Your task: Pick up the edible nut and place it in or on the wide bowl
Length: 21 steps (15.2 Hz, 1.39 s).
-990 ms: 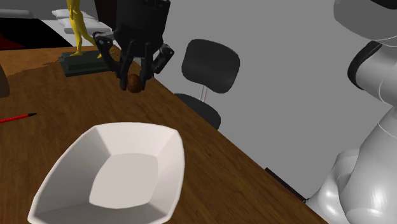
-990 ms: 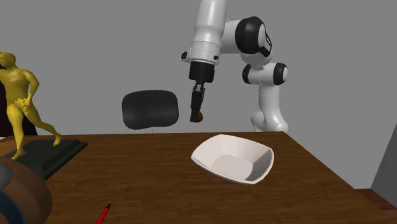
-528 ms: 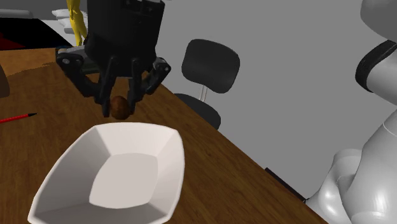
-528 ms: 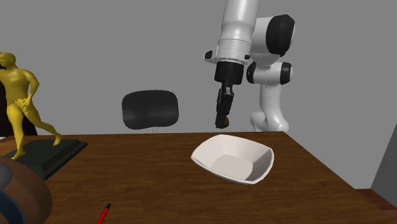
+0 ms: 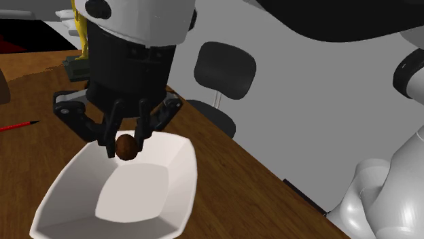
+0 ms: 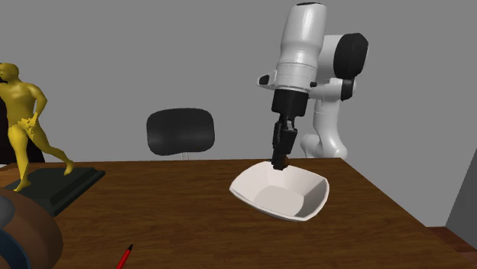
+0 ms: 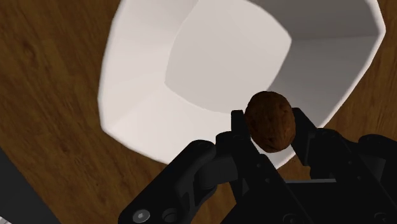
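Observation:
A brown walnut [image 5: 126,146] is clasped between the black fingers of my gripper [image 5: 126,148], which is shut on it. In the wrist view the walnut [image 7: 270,121] sits in the gripper [image 7: 270,130] with the wide white bowl [image 7: 137,95] just beyond it. The bowl [image 5: 75,173] stands on the dark wooden table, and the nut hangs just above its far rim. From the second exterior view the gripper [image 6: 280,163] hangs over the far-left part of the bowl [image 6: 306,200], fingertips level with its rim.
A yellow figurine [image 6: 23,122] on a dark base stands at the second exterior view's left. A red pencil [image 5: 18,125] lies on the table to the shoulder view's left of the bowl. A black office chair [image 5: 224,68] stands beyond the table edge. A brown rounded object [image 6: 27,233] is at that view's lower left.
The arm has carried the walnut from above the bare table, beyond the bowl, down to just over the bowl's rim. The grip has stayed the same.

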{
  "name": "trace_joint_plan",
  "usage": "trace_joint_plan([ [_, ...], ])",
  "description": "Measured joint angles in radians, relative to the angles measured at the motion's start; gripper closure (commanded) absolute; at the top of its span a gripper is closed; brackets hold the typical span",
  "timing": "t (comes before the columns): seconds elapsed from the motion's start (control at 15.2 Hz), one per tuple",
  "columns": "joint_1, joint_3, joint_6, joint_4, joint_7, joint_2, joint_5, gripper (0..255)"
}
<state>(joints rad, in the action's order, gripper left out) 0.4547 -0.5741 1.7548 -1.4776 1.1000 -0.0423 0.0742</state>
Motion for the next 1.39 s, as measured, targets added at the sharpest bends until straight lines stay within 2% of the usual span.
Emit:
trace_joint_plan([
  [0.46, -0.01, 0.007, 0.1, -0.128, -0.01, 0.034, -0.021, 255],
  [0.86, -0.01, 0.007, 0.111, -0.138, -0.01, 0.034, -0.021, 255],
  [0.92, -0.01, 0.007, 0.111, -0.138, -0.01, 0.034, -0.021, 0],
  [1.39, -0.01, 0.007, 0.097, -0.127, -0.011, 0.038, -0.023, 0],
])
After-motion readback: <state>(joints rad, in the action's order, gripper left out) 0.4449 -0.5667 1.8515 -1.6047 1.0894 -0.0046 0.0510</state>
